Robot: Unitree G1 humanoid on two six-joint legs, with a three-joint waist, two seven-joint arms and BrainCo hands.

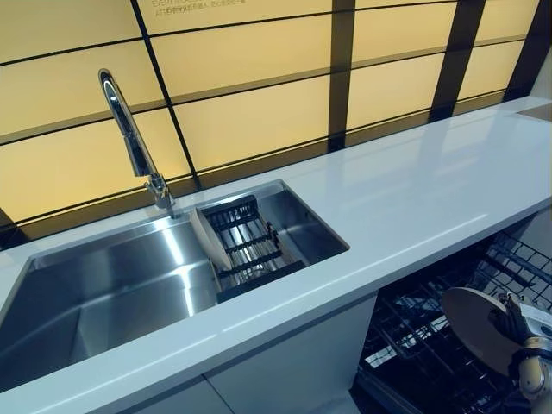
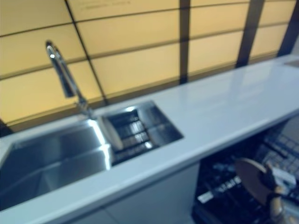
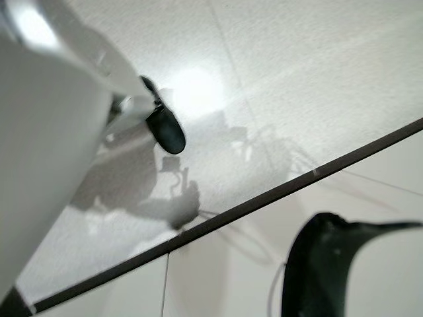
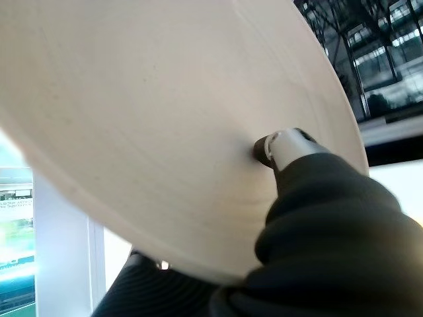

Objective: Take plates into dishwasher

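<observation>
So the plate (image 1: 473, 326) we're carrying is a pale, wood-toned round one, and it's in our right hand (image 1: 516, 326), held roughly on edge down at the lower right, right over the open dishwasher rack (image 1: 414, 345). From the right wrist view you can see a thumb or finger pressed against the plate's face with the dark cover behind it, so we'd call that a pinch grip on the plate, though the fingers on the far side are hidden. The rack is dark wire, pulled out below the white countertop (image 1: 414, 198), and the plate looks like it's above the tines, not seated yet, but we can't tell exactly how close. A second plate (image 1: 210, 240) is leaning upright in the dish rack (image 1: 250, 246) sitting in the stainless sink (image 1: 103, 293), just past the faucet (image 1: 129, 138). Our left hand only shows as two dark fingertips (image 3: 165, 129) in its own wrist view over the floor, so no idea whether it's open or curled. Our read: we're mid-placement on this plate, and next we need to line its edge up with a slot between the tines, lower it in straight, and only then let go, otherwise it could tip or clatter.
</observation>
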